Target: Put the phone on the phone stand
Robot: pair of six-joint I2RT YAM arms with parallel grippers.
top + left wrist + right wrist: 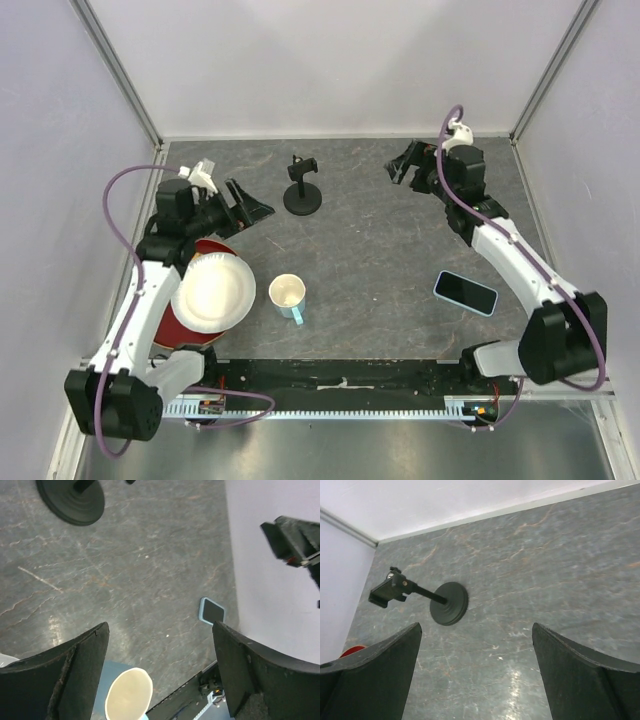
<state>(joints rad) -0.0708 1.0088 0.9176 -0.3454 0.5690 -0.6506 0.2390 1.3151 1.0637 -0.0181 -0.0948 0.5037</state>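
Both arms reach inward, seemingly raised; left gripper (pixel 250 200) and right gripper (pixel 400 163) spread wide.

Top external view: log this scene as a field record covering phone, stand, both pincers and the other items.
phone: flat on the table, screen up, near right, not gripped
phone stand: upright, far centre, clamp empty
left pincer: open, empty, left of the stand
right pincer: open, empty, right of the stand
other: cup; white plate over a red dish, near left

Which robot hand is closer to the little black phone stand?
Left. The left gripper is just left of the phone stand; the right gripper is farther away, on its right side.
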